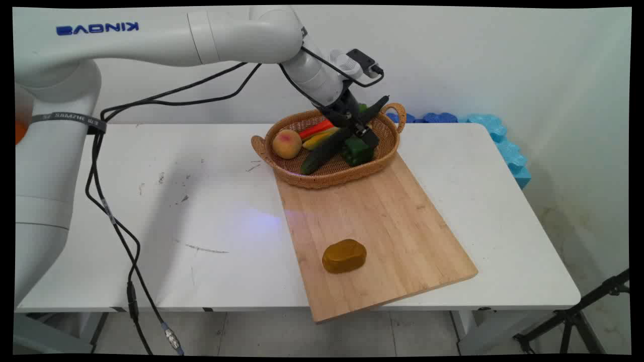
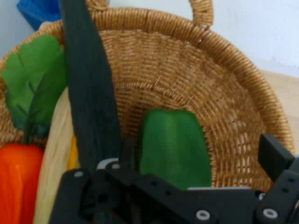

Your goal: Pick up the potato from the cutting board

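My hand (image 1: pixel 358 131) is down inside the basket (image 1: pixel 387 151), spread wide and gripping nothing: one finger (image 2: pixel 275 158) stands far off to one side, the other sits low by the cucumber (image 1: pixel 322 153). The pepper (image 1: pixel 358 152) lies between them, just beside the cucumber and near the basket's right wall. In the hand view the pepper (image 2: pixel 174 148) sits on the woven floor with bare wicker above it and to its right, up to the rim (image 2: pixel 243 60). The cucumber (image 2: pixel 88 93) runs long and dark across the basket, its lower end pointing at the near rim. Beyond it lie a yellow corn cob (image 2: pixel 53 158), a carrot (image 2: pixel 18 182) with green leaves (image 2: pixel 32 84), and at the left end a peach (image 1: pixel 287 144).

The basket stands on the far end of a wooden board (image 1: pixel 382 226), partly overhanging it to the left. A brown potato (image 1: pixel 344 256) lies alone near the board's front, well apart from the basket. The board's near corner sticks out past the counter (image 1: pixel 201 216) edge. Blue foam (image 1: pixel 503 146) lines the counter's far right side.
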